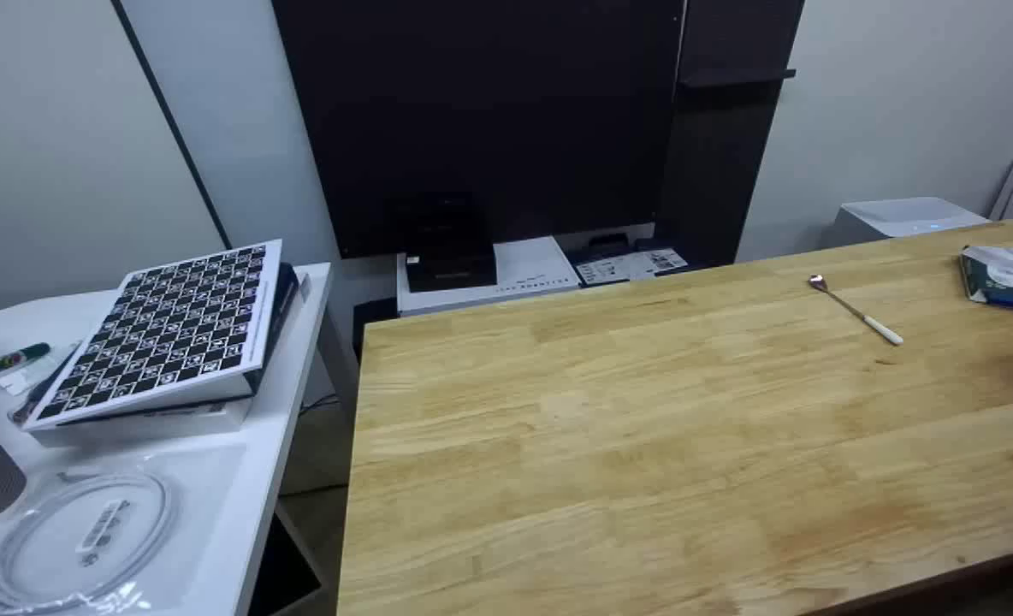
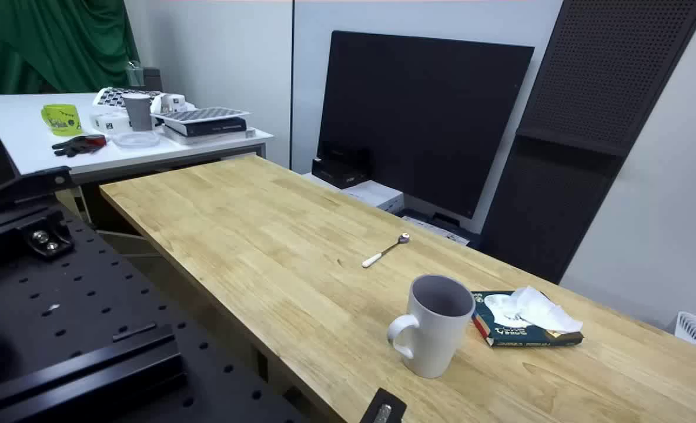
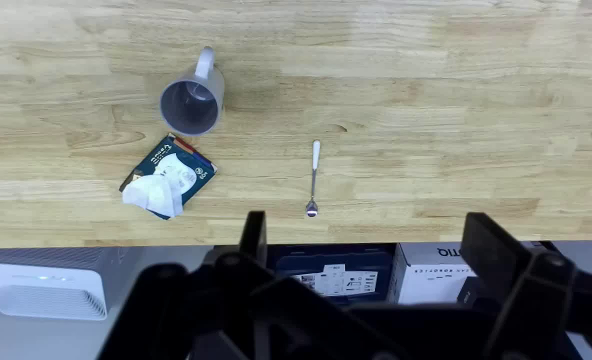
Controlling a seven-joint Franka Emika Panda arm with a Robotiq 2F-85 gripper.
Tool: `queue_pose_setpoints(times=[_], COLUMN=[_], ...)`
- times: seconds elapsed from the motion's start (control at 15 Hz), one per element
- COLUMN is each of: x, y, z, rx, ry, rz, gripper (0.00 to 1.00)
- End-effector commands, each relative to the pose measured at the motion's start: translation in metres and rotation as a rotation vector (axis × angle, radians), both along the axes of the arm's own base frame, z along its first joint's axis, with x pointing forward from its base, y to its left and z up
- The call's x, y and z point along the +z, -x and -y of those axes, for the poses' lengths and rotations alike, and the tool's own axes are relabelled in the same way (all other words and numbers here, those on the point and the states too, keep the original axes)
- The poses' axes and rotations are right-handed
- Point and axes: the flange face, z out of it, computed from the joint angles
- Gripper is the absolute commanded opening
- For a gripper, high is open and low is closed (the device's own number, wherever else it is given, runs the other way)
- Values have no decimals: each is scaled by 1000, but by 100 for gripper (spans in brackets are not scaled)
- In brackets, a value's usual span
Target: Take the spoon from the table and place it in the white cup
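Note:
The spoon lies flat on the wooden table, with a white handle end and a silvery bowl. It shows in both exterior views (image 1: 853, 313) (image 2: 388, 249) and in the wrist view (image 3: 314, 177). The white cup, a mug with a grey inside, stands upright in an exterior view (image 2: 433, 346) and in the wrist view (image 3: 218, 85); no spoon shows in it. My gripper (image 3: 366, 222) is open and empty in the wrist view, well above the table. The spoon's bowl appears just beyond its left finger. The gripper is not clearly seen in the exterior views.
A dark green tissue box (image 2: 536, 338) with white tissue sits beside the cup, also in the wrist view (image 3: 196, 182). The wooden table (image 1: 609, 479) ends near the spoon's bowl, with boxes below that edge. A small black piece (image 2: 383, 406) shows at the bottom edge of an exterior view.

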Motion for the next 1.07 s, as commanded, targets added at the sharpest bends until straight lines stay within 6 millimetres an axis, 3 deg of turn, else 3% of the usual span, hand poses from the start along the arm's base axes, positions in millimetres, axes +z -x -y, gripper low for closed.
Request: queue_pose_setpoints(times=[0.0, 0.2, 0.8, 1.0], x=[-2, -11, -11, -2], y=[1, 1, 1, -7], z=[0, -1, -1, 5], rx=[1, 2, 2, -10], ry=[-2, -5, -5, -21], rz=[-12, -34, -36, -17], gripper=[100, 100, 100, 100])
